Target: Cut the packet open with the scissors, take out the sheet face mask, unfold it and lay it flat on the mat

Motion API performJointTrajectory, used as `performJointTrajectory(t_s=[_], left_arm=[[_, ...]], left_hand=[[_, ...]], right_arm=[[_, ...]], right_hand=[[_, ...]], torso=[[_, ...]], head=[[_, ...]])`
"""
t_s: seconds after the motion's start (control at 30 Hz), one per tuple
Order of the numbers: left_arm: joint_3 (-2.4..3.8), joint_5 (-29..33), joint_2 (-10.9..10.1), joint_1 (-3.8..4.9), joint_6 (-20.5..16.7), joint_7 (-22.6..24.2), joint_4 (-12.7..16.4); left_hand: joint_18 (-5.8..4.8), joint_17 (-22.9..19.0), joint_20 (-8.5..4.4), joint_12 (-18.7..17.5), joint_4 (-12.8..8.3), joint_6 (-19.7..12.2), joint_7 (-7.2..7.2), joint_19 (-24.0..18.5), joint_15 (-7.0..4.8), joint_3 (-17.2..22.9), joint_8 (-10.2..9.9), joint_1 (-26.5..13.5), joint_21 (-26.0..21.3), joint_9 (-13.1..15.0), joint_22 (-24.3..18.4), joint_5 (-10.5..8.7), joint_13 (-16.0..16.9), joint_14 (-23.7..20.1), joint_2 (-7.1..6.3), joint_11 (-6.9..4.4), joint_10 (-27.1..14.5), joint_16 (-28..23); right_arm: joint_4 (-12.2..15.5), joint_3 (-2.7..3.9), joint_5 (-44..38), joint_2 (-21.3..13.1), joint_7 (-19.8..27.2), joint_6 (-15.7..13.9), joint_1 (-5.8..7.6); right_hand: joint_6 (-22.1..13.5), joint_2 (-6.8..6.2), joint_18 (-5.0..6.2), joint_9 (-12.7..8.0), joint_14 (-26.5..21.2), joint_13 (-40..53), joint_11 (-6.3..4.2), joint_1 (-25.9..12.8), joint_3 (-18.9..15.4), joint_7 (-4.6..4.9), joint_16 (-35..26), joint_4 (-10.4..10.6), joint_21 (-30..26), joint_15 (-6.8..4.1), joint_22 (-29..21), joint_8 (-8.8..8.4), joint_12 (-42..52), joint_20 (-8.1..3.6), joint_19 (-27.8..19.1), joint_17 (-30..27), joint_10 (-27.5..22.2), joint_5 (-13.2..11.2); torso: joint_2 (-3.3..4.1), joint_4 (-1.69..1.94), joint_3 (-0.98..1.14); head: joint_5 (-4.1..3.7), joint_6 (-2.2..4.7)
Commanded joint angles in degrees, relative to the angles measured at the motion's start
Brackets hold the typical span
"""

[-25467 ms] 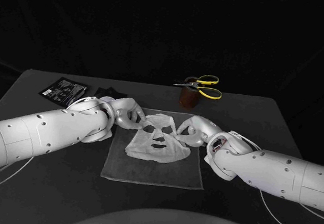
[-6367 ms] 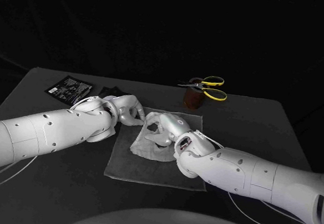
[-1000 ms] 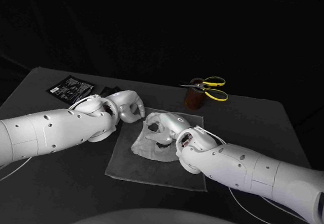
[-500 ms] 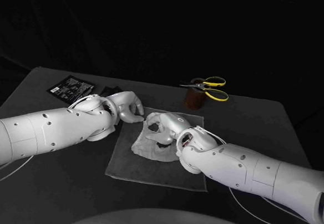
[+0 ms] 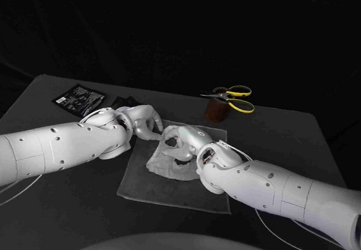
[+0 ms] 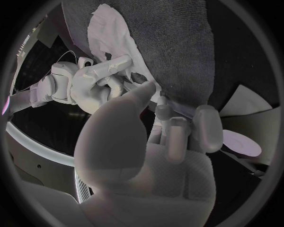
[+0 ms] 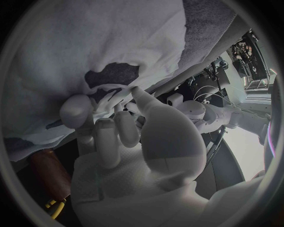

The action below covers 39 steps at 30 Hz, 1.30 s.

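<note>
The white sheet face mask (image 5: 169,165) lies crumpled on the grey mat (image 5: 175,190), its upper part lifted. My right hand (image 5: 186,141) is over the mask, thumb and fingers (image 7: 75,109) spread around its left eye hole. My left hand (image 5: 141,122) reaches over the mat to the mask's upper left edge, fingers curled. In the left wrist view its thumb and fingertips (image 6: 164,111) close on a thin strip of the mask's (image 6: 110,33) edge, right beside my right hand (image 6: 89,86). The yellow-handled scissors (image 5: 232,97) stand in a brown holder (image 5: 213,110). The black packet (image 5: 79,98) lies far left.
A small dark scrap (image 5: 124,100) lies between the packet and my left hand. The brown holder (image 7: 49,171) stands just beyond the mat's far right corner. Bare table (image 5: 295,140) spreads to the right of the mat and in front of it.
Over the last second my left hand curled its fingers in toward the mask's edge. My right hand and the mask hardly moved.
</note>
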Motion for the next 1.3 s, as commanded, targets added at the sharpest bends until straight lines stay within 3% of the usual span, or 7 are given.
performJointTrajectory(t_s=[0.03, 0.3, 0.63, 0.83, 1.13, 1.3], left_arm=[[0.00, -0.80, 0.32, -0.10, -0.22, 2.79, 0.02], [-0.04, -1.11, 0.84, -0.18, -0.51, 3.42, -0.55], [-0.04, -2.00, 1.39, -0.26, 0.10, 2.23, -1.41], [-0.05, -2.38, 1.37, -0.28, 0.62, 0.75, -1.52], [-0.06, -2.47, 1.23, -0.29, 0.61, -0.33, -1.51], [-0.06, -2.43, 1.10, -0.29, 0.85, -0.29, -1.28]], left_hand=[[0.73, 10.44, 0.31, 1.52, -0.47, 1.96, -0.69, 0.36, 0.10, 0.06, 0.67, 1.62, 0.53, 0.08, 0.45, -0.32, 2.29, 4.21, 0.40, -0.56, 1.99, 0.29], [0.48, 11.47, -0.38, 3.58, -0.72, 4.54, -1.60, 1.09, -0.70, 1.46, 1.54, 3.39, 1.38, -0.05, 1.42, -0.32, 5.76, 4.61, 2.02, -1.45, 4.60, 0.69], [0.27, 12.16, -0.70, 4.66, -0.71, 5.73, -1.84, 1.63, -0.98, 2.25, 1.84, 3.67, 2.00, -0.21, 2.14, -0.32, 7.68, 4.86, 2.50, -1.70, 6.01, 0.95], [0.15, 12.38, -0.84, 5.23, -0.17, 5.98, -1.80, 1.96, -0.99, 1.46, 1.77, 2.38, 2.37, -0.48, 2.54, -0.33, 8.36, 4.96, 1.35, -1.65, 6.56, 1.04], [0.12, 12.42, -0.40, 4.96, 2.24, 3.20, -0.78, 2.02, -0.28, -3.31, 0.13, -0.92, 2.40, -1.51, 2.57, -0.34, 7.65, 4.98, -0.93, -0.74, 5.75, 1.05], [0.10, 12.46, 0.06, 5.17, 3.01, 2.00, -0.24, 2.08, 0.19, -6.18, -0.55, -0.46, 2.47, -2.09, 2.66, -0.33, 7.86, 4.99, -0.66, -0.23, 5.60, 1.06]], right_arm=[[-0.75, -0.57, -0.48, -0.51, -3.27, 4.06, -0.69], [-0.76, -0.57, -0.49, -0.48, -3.35, 4.12, -0.68], [-0.82, -0.57, -0.54, -0.47, -3.45, 4.12, -0.68], [-0.82, -0.57, -0.57, -0.50, -3.51, 4.11, -0.67], [-0.84, -0.57, -0.61, -0.49, -3.58, 4.14, -0.67], [-0.85, -0.57, -0.62, -0.49, -3.62, 4.15, -0.67]], right_hand=[[-0.08, 0.04, 0.56, 0.02, 3.86, 1.10, 0.11, 0.39, -0.32, 0.29, 0.35, -0.07, 0.03, -0.30, 5.81, -0.12, 0.13, -0.21, -0.21, 6.41, -0.11, 0.30], [-0.08, 0.04, 0.56, 0.02, 3.86, 1.10, 0.11, 0.39, -0.32, 0.29, 0.35, -0.07, 0.03, -0.30, 5.81, -0.12, 0.13, -0.21, -0.21, 6.41, -0.11, 0.30], [-0.08, 0.04, 0.56, 0.02, 3.86, 1.10, 0.11, 0.39, -0.32, 0.29, 0.35, -0.07, 0.03, -0.30, 5.81, -0.12, 0.13, -0.21, -0.21, 6.41, -0.11, 0.30], [-0.08, 0.04, 0.56, 0.02, 3.86, 1.10, 0.11, 0.39, -0.32, 0.29, 0.35, -0.07, 0.03, -0.30, 5.81, -0.12, 0.13, -0.21, -0.21, 6.41, -0.11, 0.30], [-0.08, 0.04, 0.56, 0.02, 3.86, 1.10, 0.11, 0.39, -0.32, 0.29, 0.35, -0.07, 0.03, -0.30, 5.81, -0.12, 0.13, -0.21, -0.21, 6.41, -0.11, 0.30], [-0.08, 0.04, 0.56, 0.02, 3.86, 1.10, 0.11, 0.39, -0.32, 0.29, 0.35, -0.07, 0.03, -0.30, 5.81, -0.12, 0.13, -0.21, -0.21, 6.41, -0.11, 0.30]], torso=[[-0.02, 0.01, 0.03], [-0.02, -0.01, 0.07], [-0.01, -0.04, 0.04], [-0.03, 0.01, 0.05], [-0.02, 0.01, 0.02], [-0.03, 0.02, 0.04]], head=[[-0.06, 0.00], [-0.04, 0.00], [-0.08, 0.00], [-0.08, 0.00], [-0.11, 0.00], [-0.15, 0.00]])
